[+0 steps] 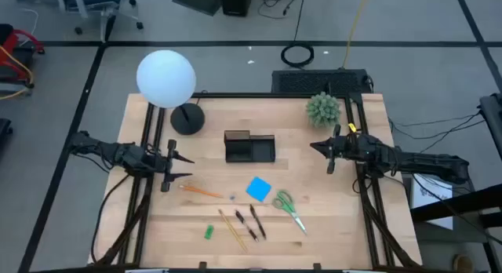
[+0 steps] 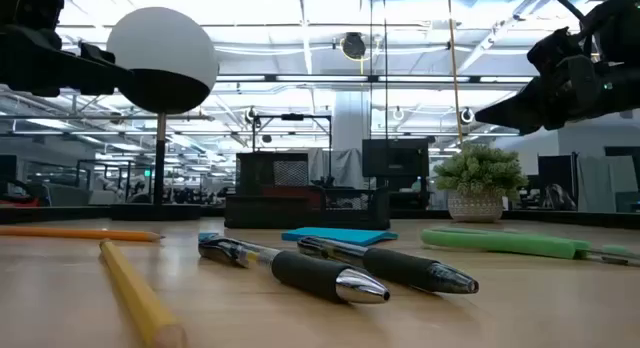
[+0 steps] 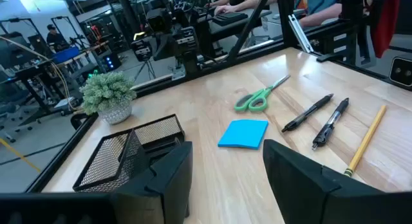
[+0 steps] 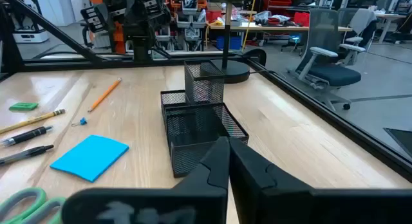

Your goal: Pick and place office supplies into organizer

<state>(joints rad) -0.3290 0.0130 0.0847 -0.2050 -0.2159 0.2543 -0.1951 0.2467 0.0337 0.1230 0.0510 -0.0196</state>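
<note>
organizer point(image 1: 249, 147) mid-table | sticky pad point(image 1: 258, 189), scissors point(image 1: 289, 208) nearer front edge

We see a pale wooden table point(image 1: 314, 230) bearing, between both grippers, a black mesh organizer point(image 1: 249, 147); nearer the left gripper point(image 1: 179, 169), pencils, pens; nearer the right, scissors.

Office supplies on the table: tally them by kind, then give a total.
Scissors: 1
Sticky pad: 1
Pencils: 2
Pens: 2
Green eraser: 1
Small blue item: 1
Total: 8, all outside the organizer.
</note>
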